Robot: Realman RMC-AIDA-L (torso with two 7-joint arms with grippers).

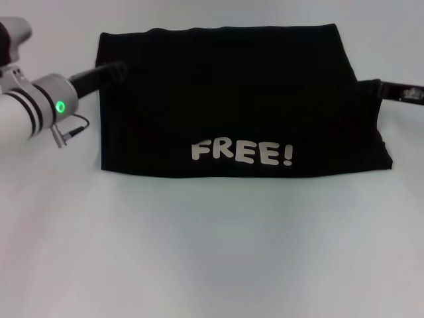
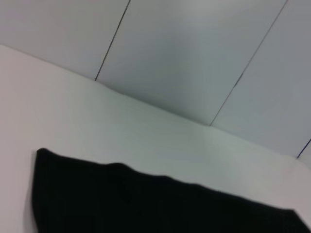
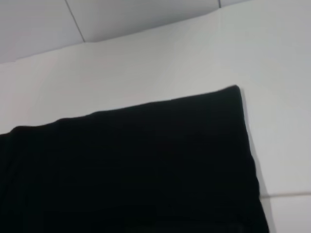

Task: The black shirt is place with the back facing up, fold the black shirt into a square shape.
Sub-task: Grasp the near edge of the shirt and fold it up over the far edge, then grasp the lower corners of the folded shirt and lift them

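The black shirt (image 1: 232, 99) lies on the white table (image 1: 212, 252) folded into a wide rectangle, with the white "FREE!" lettering (image 1: 242, 153) facing up near its front edge. My left gripper (image 1: 110, 71) is at the shirt's left edge near the far corner, raised above the table. My right gripper (image 1: 396, 92) is at the shirt's right edge, partly against the black fabric. The shirt's far edge and a corner also show in the left wrist view (image 2: 146, 204) and the right wrist view (image 3: 136, 165).
My left arm's grey wrist (image 1: 46, 103), with a green light and a small cable, reaches in from the left. Grey wall panels (image 2: 194, 48) stand behind the table's far edge. Bare white table lies in front of the shirt.
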